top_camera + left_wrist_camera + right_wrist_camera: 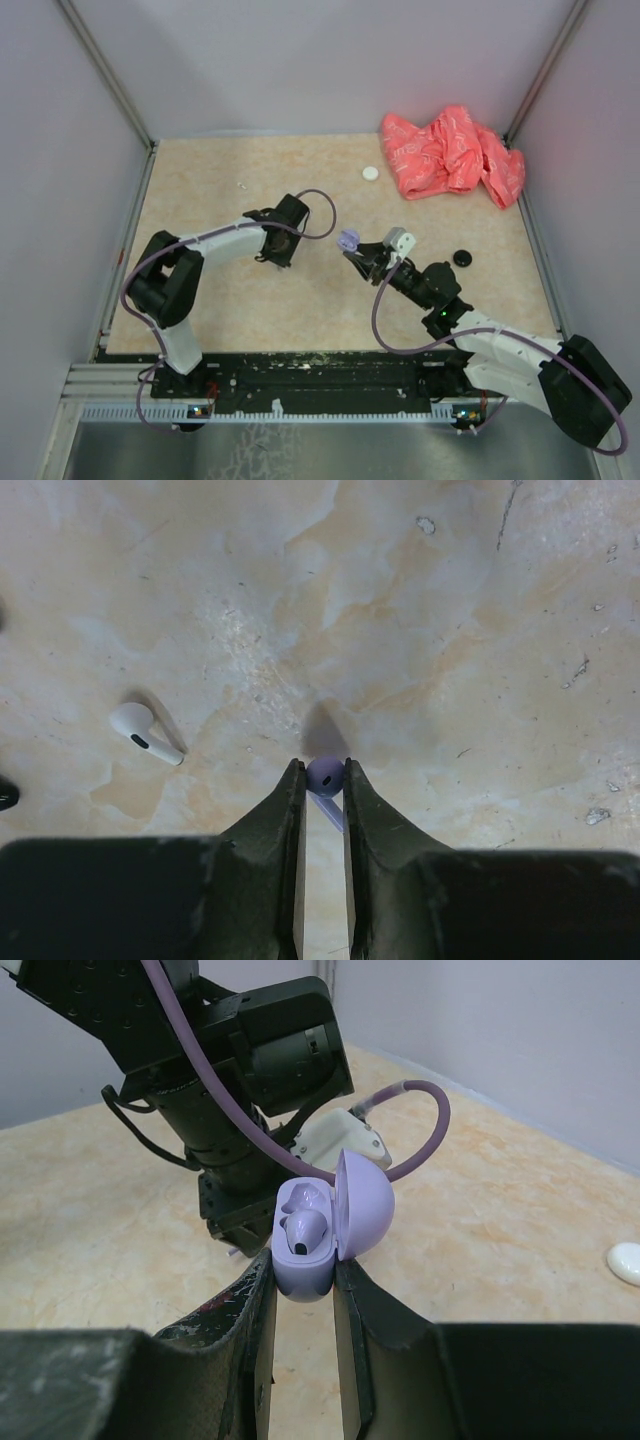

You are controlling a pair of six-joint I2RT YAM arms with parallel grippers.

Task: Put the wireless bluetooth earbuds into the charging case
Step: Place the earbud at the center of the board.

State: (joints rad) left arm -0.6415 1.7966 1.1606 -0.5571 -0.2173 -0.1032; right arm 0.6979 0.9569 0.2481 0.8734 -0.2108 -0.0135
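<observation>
**Both grippers loaded.** The left gripper is clamped on a smooth, rounded pale-purple earbud over the marbled beige table. A glossy white earbud with a short stem lies on the table at the pale-purple earbud's 9 o'clock. The right gripper is clamped on a matte lavender, egg-shaped charging case. Its domed lid is hinged open toward 3 o'clock, and a seated earbud rests inside.

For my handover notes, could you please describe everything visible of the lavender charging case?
The lavender charging case looks like smooth plastic, rounded, its hinged lid swung open to the right. One pale purple earbud sits in the lower well; the upper well looks empty. The right gripper clamps its base from both sides, holding it above the table.
</observation>
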